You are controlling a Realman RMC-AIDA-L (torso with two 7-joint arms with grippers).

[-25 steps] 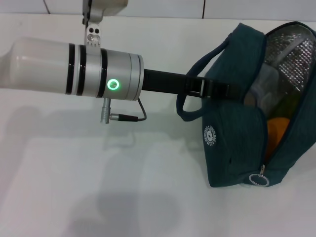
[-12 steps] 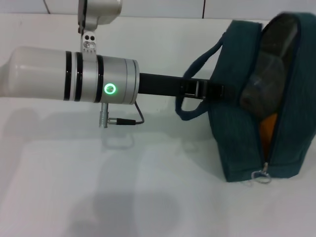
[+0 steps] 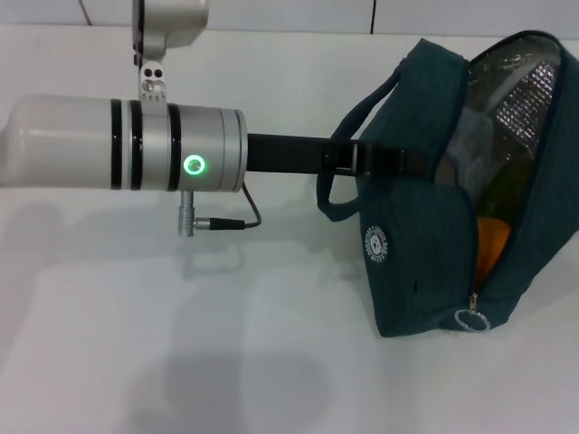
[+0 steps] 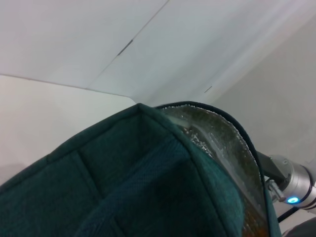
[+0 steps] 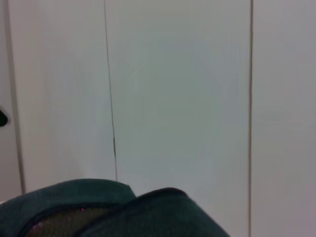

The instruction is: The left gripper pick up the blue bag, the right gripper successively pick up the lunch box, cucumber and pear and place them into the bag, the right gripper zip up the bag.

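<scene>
— Teal fabric, head view: where is the blue bag (image 3: pixel 412 262)?
— On the white table (image 3: pixel 181 344), at the right, mouth unzipped, silver lining showing, the pear (image 3: pixel 491 244) inside. Its round white logo (image 3: pixel 376 245) can't be read. The left gripper (image 3: pixel 407 163) reaches the handle; fingers hidden, can't tell.
— Left wrist view?
— The bag's upper edge fills its lower part.
— Right wrist view?
— Only the bag's rim below a panelled wall (image 5: pixel 177 89).

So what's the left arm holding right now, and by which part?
The left gripper reaches the blue bag at its top edge by the handles; the fingers themselves are hidden.
</scene>
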